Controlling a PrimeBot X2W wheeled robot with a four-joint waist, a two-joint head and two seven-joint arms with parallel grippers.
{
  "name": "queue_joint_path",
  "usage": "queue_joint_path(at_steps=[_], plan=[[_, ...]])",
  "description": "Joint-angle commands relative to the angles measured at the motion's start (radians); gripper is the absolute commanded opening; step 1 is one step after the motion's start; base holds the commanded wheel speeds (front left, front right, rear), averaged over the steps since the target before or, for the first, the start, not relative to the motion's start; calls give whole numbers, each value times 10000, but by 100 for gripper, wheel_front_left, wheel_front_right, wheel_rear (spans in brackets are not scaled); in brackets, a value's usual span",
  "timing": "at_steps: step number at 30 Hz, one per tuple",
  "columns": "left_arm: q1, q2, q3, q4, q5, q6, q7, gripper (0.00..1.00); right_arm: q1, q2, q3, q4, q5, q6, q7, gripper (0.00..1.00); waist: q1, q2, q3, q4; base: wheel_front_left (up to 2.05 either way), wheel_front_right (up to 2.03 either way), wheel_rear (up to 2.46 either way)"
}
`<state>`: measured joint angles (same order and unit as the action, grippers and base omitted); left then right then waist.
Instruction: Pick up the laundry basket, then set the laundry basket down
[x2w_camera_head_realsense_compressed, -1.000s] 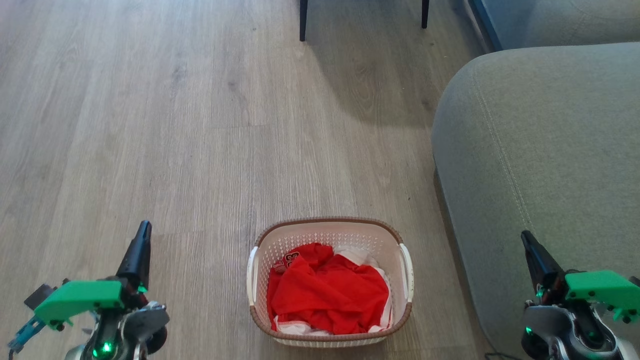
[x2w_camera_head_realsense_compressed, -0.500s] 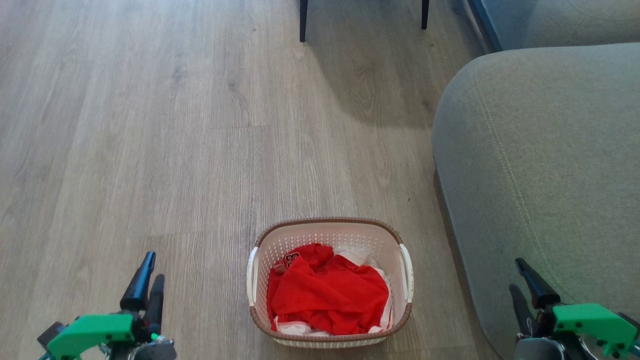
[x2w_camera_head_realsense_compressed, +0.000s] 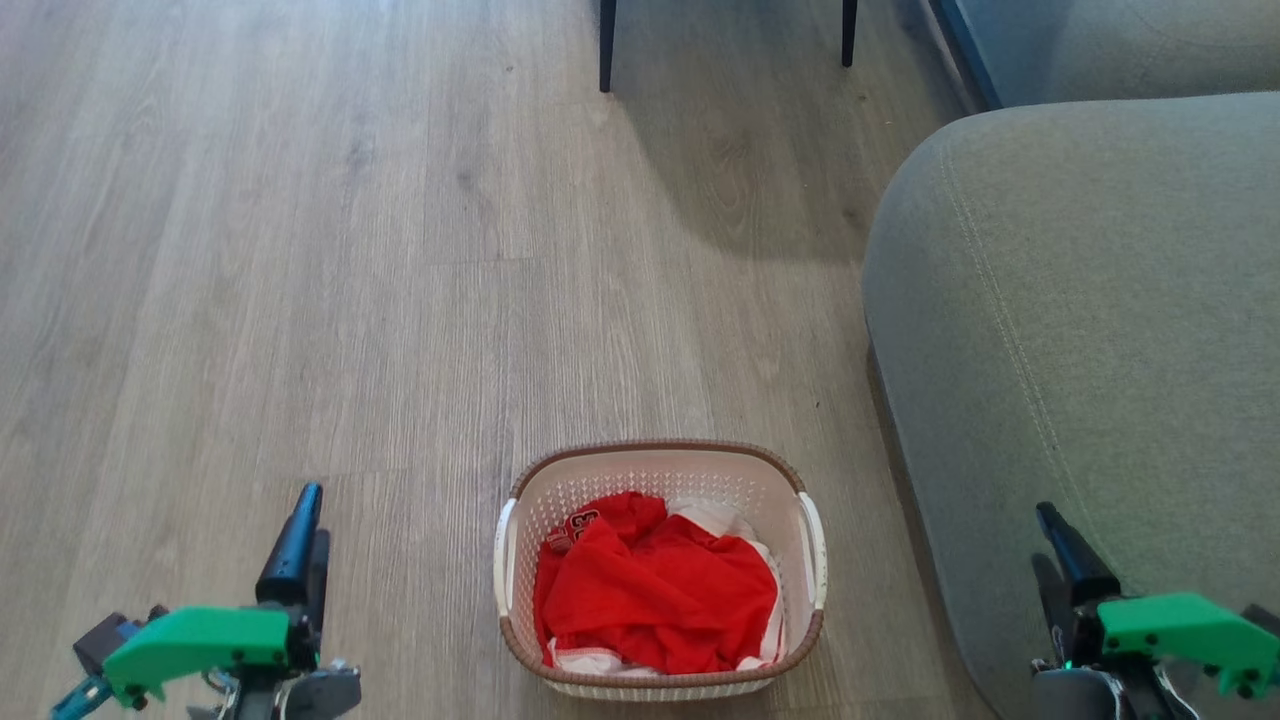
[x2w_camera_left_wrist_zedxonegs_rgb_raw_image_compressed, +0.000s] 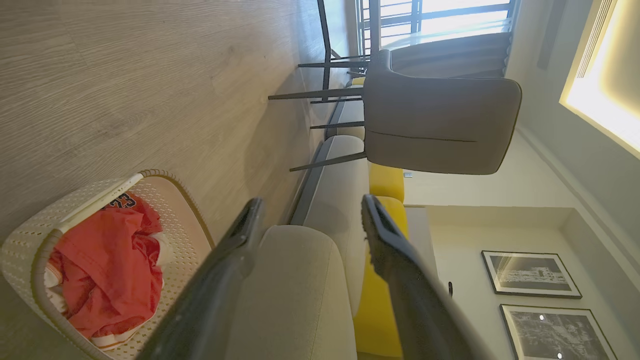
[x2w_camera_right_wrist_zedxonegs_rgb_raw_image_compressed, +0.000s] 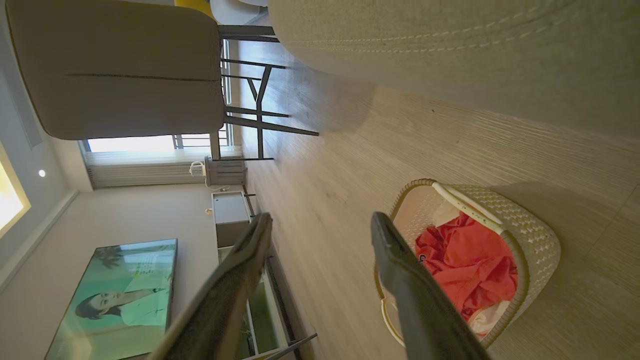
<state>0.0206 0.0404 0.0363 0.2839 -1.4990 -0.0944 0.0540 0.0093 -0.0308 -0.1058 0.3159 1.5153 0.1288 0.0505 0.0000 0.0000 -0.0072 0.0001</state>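
The laundry basket (x2w_camera_head_realsense_compressed: 655, 447), cream-white with a brown woven-look rim and white side handles, stands on the wooden floor at the bottom middle of the head view. Red and white clothes (x2w_camera_head_realsense_compressed: 655, 585) lie inside it. My left gripper (x2w_camera_head_realsense_compressed: 312, 515) hangs open to the basket's left, well apart from it. In the left wrist view the left gripper (x2w_camera_left_wrist_zedxonegs_rgb_raw_image_compressed: 311, 205) holds nothing, and the basket (x2w_camera_left_wrist_zedxonegs_rgb_raw_image_compressed: 22, 245) sits at the lower left. My right gripper (x2w_camera_head_realsense_compressed: 1042, 535) is open beside the sofa, to the basket's right. The right wrist view has the right gripper (x2w_camera_right_wrist_zedxonegs_rgb_raw_image_compressed: 322, 220) empty, with the basket (x2w_camera_right_wrist_zedxonegs_rgb_raw_image_compressed: 535, 235) at the lower right.
A grey sofa (x2w_camera_head_realsense_compressed: 1080, 300) takes up the right side, close to the basket and right against my right gripper. Two dark chair legs (x2w_camera_head_realsense_compressed: 606, 45) stand at the far top. Open wooden floor (x2w_camera_head_realsense_compressed: 300, 250) stretches ahead and to the left.
Both grippers have dropped lower and nearer the bottom edge, and a second finger of each now shows. The basket has stayed where it was; the camera shifted slightly.
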Motion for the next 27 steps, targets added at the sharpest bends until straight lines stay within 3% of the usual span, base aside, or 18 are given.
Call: queue_joint_path(at_steps=[1, 27], plan=[[-331, 56, -65, -523, 387, 73, -123, 100, -217, -62, -10, -499, -400, 5, -135, 100, 0, 0, -18, -2, 0, 0, 0], [-226, 153, -799, -1568, 4958, 595, -866, 100, 30, -95, 639, -1925, -4923, 9, -867, 100, 0, 0, -154, -42, 0, 0, 0]])
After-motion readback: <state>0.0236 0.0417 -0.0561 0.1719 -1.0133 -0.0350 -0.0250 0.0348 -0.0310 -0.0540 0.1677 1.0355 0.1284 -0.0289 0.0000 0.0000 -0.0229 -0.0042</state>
